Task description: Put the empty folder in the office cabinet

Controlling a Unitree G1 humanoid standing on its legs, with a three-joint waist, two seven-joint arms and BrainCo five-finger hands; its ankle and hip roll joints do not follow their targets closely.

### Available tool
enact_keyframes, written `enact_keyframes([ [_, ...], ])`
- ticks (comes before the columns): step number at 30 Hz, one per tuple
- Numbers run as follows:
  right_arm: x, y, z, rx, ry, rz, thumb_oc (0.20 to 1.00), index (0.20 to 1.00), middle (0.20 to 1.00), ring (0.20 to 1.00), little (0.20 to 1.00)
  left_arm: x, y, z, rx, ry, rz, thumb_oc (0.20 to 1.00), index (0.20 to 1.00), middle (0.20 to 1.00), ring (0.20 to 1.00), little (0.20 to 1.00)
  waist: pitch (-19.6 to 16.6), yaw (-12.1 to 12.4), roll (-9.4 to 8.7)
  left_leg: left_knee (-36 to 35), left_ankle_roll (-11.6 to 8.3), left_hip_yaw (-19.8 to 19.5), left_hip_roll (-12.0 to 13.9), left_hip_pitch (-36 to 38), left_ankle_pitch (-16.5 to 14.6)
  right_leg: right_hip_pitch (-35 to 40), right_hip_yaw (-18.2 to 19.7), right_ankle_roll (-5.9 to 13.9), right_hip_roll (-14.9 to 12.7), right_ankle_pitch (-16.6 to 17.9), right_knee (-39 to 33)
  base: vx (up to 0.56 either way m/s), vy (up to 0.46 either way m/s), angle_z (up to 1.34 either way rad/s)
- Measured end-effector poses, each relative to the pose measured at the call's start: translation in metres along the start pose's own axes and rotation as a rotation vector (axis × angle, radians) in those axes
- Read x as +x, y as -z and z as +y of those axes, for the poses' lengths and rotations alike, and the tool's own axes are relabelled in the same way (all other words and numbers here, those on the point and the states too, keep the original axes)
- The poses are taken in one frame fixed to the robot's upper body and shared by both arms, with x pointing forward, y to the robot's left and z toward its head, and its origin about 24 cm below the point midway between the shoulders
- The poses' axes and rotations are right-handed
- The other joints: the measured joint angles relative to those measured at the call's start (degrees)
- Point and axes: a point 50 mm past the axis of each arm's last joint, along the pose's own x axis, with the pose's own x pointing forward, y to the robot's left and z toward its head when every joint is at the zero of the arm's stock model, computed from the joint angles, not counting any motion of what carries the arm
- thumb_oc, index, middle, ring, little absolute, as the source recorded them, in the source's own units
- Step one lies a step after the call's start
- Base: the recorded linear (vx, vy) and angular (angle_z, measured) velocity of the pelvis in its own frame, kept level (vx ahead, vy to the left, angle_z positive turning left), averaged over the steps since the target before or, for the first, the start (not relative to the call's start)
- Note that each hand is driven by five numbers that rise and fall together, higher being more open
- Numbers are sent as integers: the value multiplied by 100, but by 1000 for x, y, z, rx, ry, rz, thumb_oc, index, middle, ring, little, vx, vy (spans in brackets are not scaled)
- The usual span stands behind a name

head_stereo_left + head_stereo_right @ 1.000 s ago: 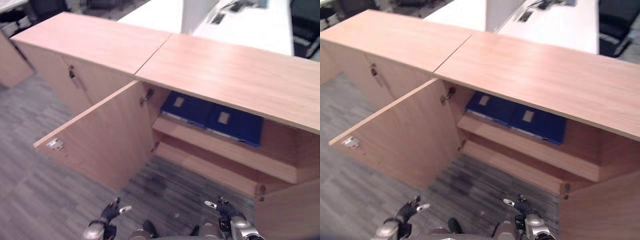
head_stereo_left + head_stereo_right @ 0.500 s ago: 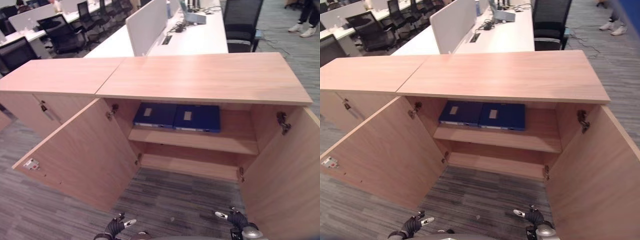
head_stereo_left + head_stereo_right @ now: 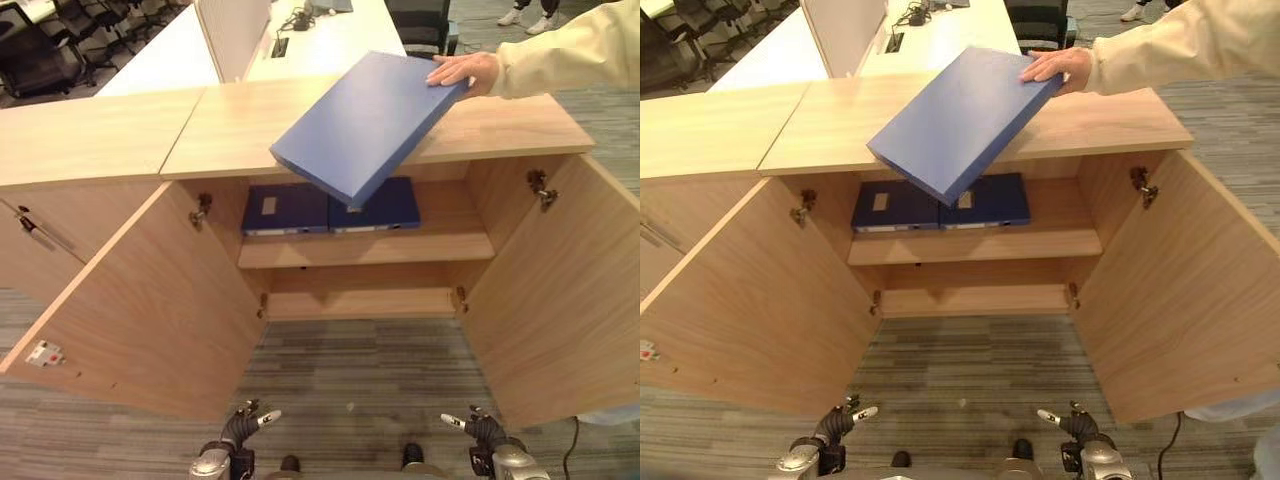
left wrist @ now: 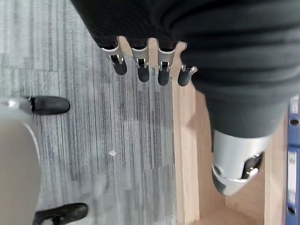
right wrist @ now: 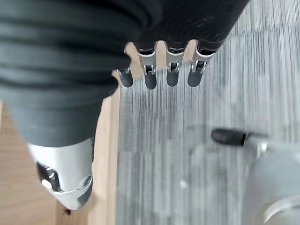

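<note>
A person's hand (image 3: 462,70) holds a blue folder (image 3: 365,122) tilted over the front edge of the wooden cabinet's top (image 3: 210,130). The cabinet (image 3: 365,262) stands with both doors swung open. Two more blue folders (image 3: 325,207) lie flat on its upper shelf. My left hand (image 3: 238,430) hangs low near the floor in front of the left door, fingers relaxed and empty. At the same height on the other side my right hand (image 3: 480,432) is also open and empty. In the wrist views the left hand's fingers (image 4: 140,68) and the right hand's fingers (image 5: 171,70) are straight over the carpet.
The left door (image 3: 150,300) and right door (image 3: 550,290) jut out toward me on either side. The lower shelf (image 3: 360,300) is bare. A second closed cabinet (image 3: 60,190) adjoins on the left. White desks (image 3: 300,40) and office chairs stand behind.
The camera has shifted and looks at the cabinet more squarely. A person's arm has come in from the upper right with a blue folder over the cabinet top. My hands stay low.
</note>
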Motion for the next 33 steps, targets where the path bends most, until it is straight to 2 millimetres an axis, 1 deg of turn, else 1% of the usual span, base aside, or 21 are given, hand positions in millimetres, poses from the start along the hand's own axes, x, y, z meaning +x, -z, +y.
enact_keyframes([
  [1,-1,4,4,5,-11,11,1000,1000,1000,1000,1000,-1,2,3,5,-5,6,1000,1000,1000,1000,1000,5,-33,-55,-10,46,39,-113,62,-2,-43,9,-4,-58,2,73,-101,327,-44],
  [2,-1,3,15,16,-37,9,1000,1000,1000,1000,1000,-3,7,12,18,-26,33,1000,1000,1000,1000,1000,10,-30,-154,9,210,155,-337,56,-84,-182,193,119,-312,0,271,-108,219,-37],
  [3,-1,4,17,16,-44,9,1000,1000,1000,1000,1000,-4,9,14,28,-34,45,1000,1000,1000,1000,1000,24,-79,-194,15,217,200,-421,80,-67,-233,215,118,-366,3,274,-118,201,-43],
  [4,-2,6,21,21,-54,10,1000,1000,1000,1000,1000,-5,10,18,34,-45,49,1000,1000,1000,1000,1000,28,-65,-281,-3,256,294,-504,105,-49,-317,330,161,-431,60,285,-129,203,-33],
  [5,-2,4,25,26,-65,4,1000,1000,1000,1000,1000,-6,9,22,42,-55,49,1000,1000,1000,1000,1000,27,-52,-267,-4,305,355,-555,105,-32,-341,388,254,-470,147,283,-179,252,-51],
  [6,-2,-2,36,25,-93,-16,1000,1000,1000,1000,1000,-6,7,29,70,-73,48,1000,1000,1000,1000,1000,104,-36,-335,89,343,493,-569,10,-49,-539,444,240,-465,277,437,-181,227,-51],
  [7,-1,-5,41,13,-110,-22,1000,1000,1000,1000,1000,-7,7,33,78,-80,49,1000,1000,1000,1000,1000,119,-22,-363,91,357,570,-598,-4,-58,-636,397,212,-438,355,500,-181,259,-45],
  [8,-1,-7,45,5,-121,-30,1000,1000,1000,1000,1000,-7,5,35,84,-86,47,1000,1000,1000,1000,1000,180,-21,-427,234,427,642,-602,-69,-108,-728,239,128,-434,433,638,-142,240,-26],
  [9,-1,-10,47,-9,-129,-38,1000,1000,1000,1000,1000,-5,3,35,90,-85,50,1000,1000,1000,1000,1000,213,-36,-424,403,526,648,-590,-185,-181,-833,107,15,-402,617,736,-157,321,-34],
  [10,1,-18,46,-23,-129,-59,1000,1000,1000,1000,1000,-4,1,35,91,-84,46,1000,1000,1000,1000,1000,271,-15,-330,582,718,722,-490,-358,-281,-970,4,98,-304,1012,729,-133,270,-30],
  [11,1,-20,47,-28,-133,-63,1000,1000,1000,1000,1000,-4,2,36,81,-91,49,1000,1000,1000,1000,1000,309,-27,-192,583,694,793,-333,-369,-247,-1136,61,279,-49,405,1441,-105,200,-27],
  [12,1,-19,49,-38,-141,-62,1000,1000,1000,1000,1000,-6,4,39,59,-106,49,1000,1000,1000,1000,1000,285,0,-107,588,664,789,-184,-402,-210,-1299,55,117,306,-333,2399,-29,58,-10],
  [13,1,-19,50,-42,-147,-63,1000,1000,1000,1000,1000,-8,6,42,58,-116,50,1000,1000,1000,1000,1000,262,69,-105,554,617,803,-110,-413,-166,-1319,-58,0,540,-766,2929,15,4,-10],
  [14,0,-19,51,-50,-151,-67,1000,1000,1000,1000,1000,-9,7,45,61,-122,54,1000,1000,1000,1000,1000,218,119,-167,513,577,823,-123,-389,-118,-1243,-267,-158,635,-1058,3059,24,-6,-13],
  [15,0,-21,52,-50,-154,-79,1000,1000,1000,1000,1000,-12,13,48,61,-131,74,1000,1000,1000,1000,1000,126,203,-333,447,516,848,-237,-390,-35,-916,-514,-480,645,-1344,2528,34,-11,-12],
  [16,0,-22,51,-51,-152,-86,1000,1000,1000,1000,1000,-14,19,46,52,-130,92,1000,1000,1000,1000,1000,83,253,-399,404,521,843,-289,-387,-8,-544,-515,-708,714,-1375,1802,28,-24,-3],
  [17,0,-23,47,-56,-143,-88,1000,1000,1000,1000,1000,-15,24,39,39,-114,104,1000,1000,1000,1000,1000,86,264,-274,379,528,789,-227,-374,55,-406,-503,-666,823,-1167,1543,42,-37,0],
  [19,-1,-14,43,-61,-134,-67,1000,1000,1000,1000,1000,-18,37,28,13,-95,132,1000,1000,1000,1000,1000,-20,314,-165,243,463,800,-173,-246,100,-200,-455,-684,944,-1063,1171,27,-40,-1],
  [21,-3,-6,41,-61,-131,-48,1000,1000,1000,1000,1000,-21,44,23,3,-85,148,1000,1000,1000,1000,1000,-73,314,-149,255,458,777,-150,-217,103,-71,-491,-688,983,-1008,992,7,-41,2],
  [27,-6,8,34,-65,-116,-11,1000,1000,1000,1000,1000,-18,40,21,20,-71,139,1000,1000,1000,1000,1000,-250,281,-180,255,453,776,-183,-221,116,28,-497,-667,968,-888,810,1,-43,1],
  [33,-7,13,34,-66,-116,1,1000,1000,1000,1000,1000,-17,37,21,22,-71,132,1000,1000,1000,1000,1000,-328,267,-189,247,457,766,-192,-199,114,96,-507,-666,970,-854,699,-1,-22,1],
])
